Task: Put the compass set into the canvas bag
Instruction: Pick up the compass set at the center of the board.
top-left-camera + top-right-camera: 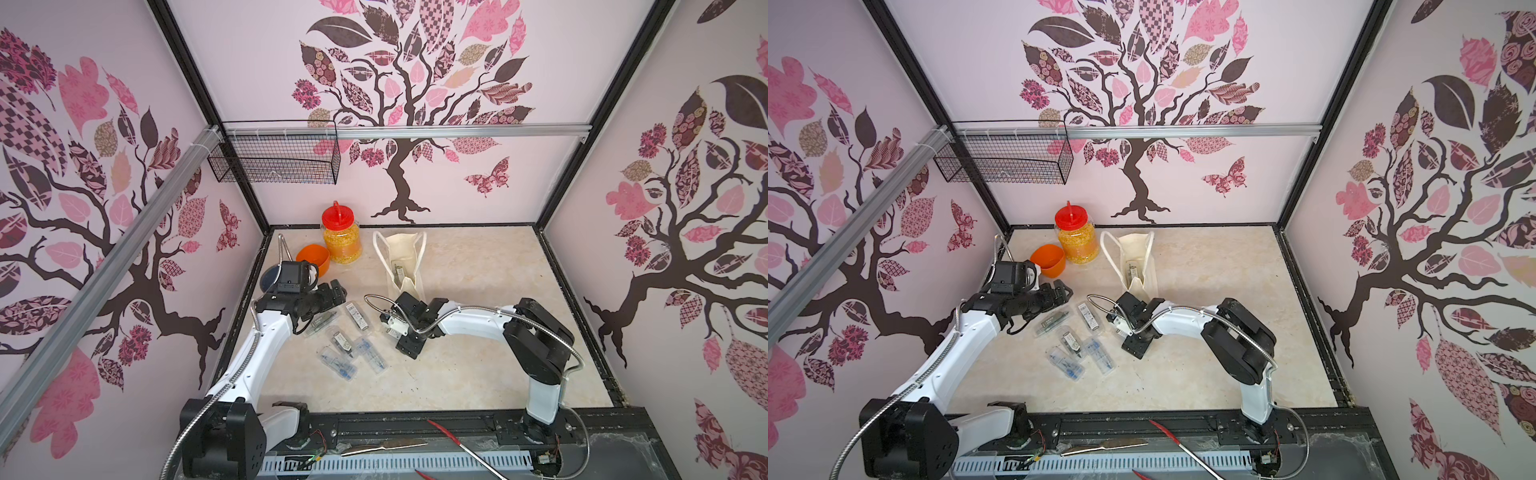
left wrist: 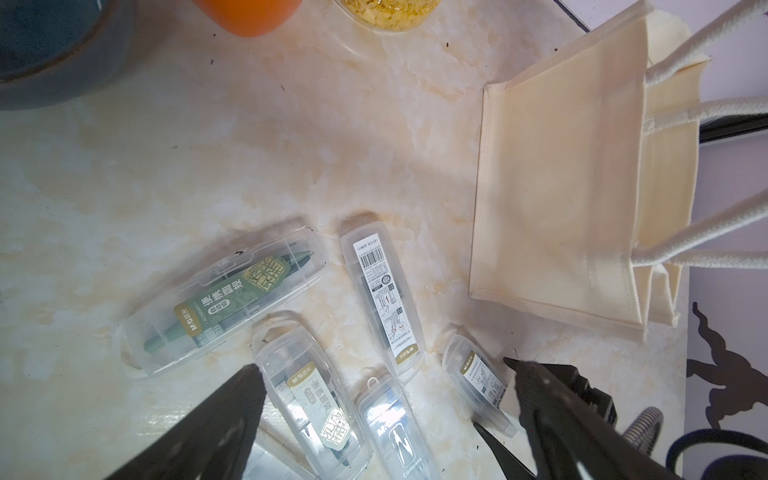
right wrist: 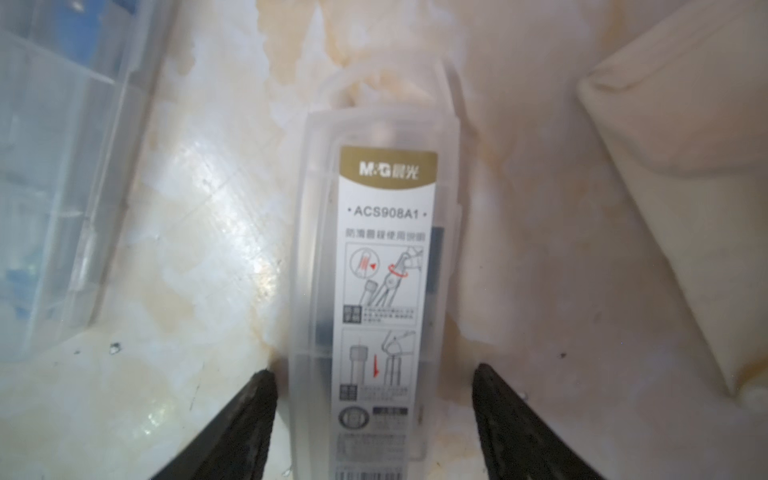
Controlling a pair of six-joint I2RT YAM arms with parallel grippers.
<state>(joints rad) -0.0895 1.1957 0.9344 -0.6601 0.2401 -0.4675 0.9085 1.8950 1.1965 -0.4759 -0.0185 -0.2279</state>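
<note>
Cream canvas bag [image 2: 557,199] stands upright, with what looks like one compass set [image 1: 400,270] already inside. Several more cases [image 1: 338,361] lie on the worktop [image 1: 478,332]. Right end effector [image 3: 374,376] straddles one case [image 3: 386,249] beside the bag, jaws half-spread, not yet clamped; left end effector [image 2: 380,365] gapes wide.

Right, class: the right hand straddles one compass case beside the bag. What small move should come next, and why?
Probably close the right hand on the compass case. Its fingers sit either side of the case with small gaps, so nothing is gripped yet; the canvas bag stands alongside.
</note>
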